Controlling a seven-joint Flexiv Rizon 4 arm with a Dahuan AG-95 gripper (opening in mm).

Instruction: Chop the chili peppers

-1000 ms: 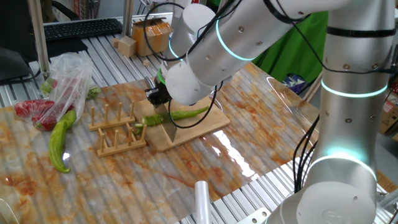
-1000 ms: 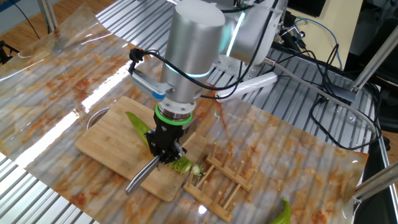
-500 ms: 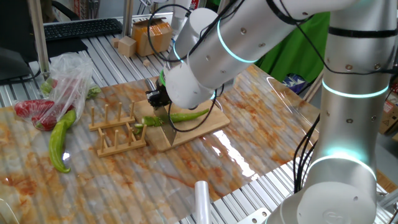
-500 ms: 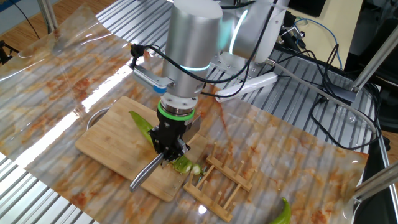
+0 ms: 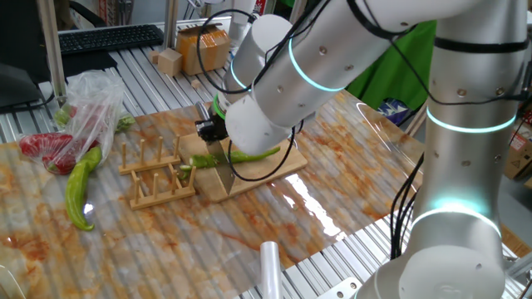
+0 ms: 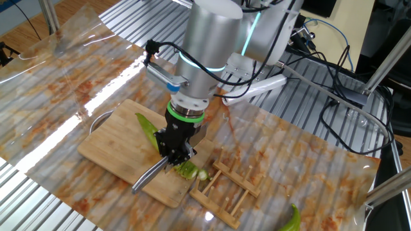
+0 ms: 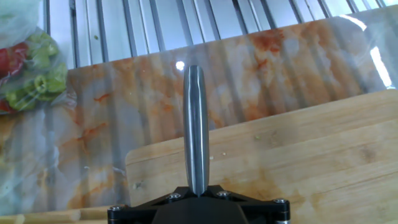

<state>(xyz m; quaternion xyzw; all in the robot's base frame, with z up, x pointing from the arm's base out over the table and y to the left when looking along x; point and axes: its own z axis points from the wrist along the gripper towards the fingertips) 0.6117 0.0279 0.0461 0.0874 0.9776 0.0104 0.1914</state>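
A slim dark-green chili pepper [image 5: 254, 154] lies on the wooden cutting board [image 5: 270, 171], also in the other fixed view [image 6: 146, 126]. Short cut chunks [image 6: 189, 169] lie at the board's end near the rack, also in the one fixed view [image 5: 202, 162]. My gripper [image 6: 175, 149] is shut on a steel knife [image 6: 148, 178] and stands over the chili's cut end. In the hand view the knife [image 7: 196, 124] points away over the board [image 7: 298, 155]; the chili is hidden there.
A wooden rack [image 5: 156, 174] stands right beside the board's end. A thicker, pale yellow-green pepper [image 5: 79, 187] lies left of it, beside a plastic bag with red peppers [image 5: 58, 137]. Cardboard boxes [image 5: 204, 46] and a keyboard [image 5: 108, 37] are at the back.
The arm's upper joints have swung a little sideways. The gripper with the knife has barely shifted over the board. The chili has shifted slightly on the board; its chunks have not moved.
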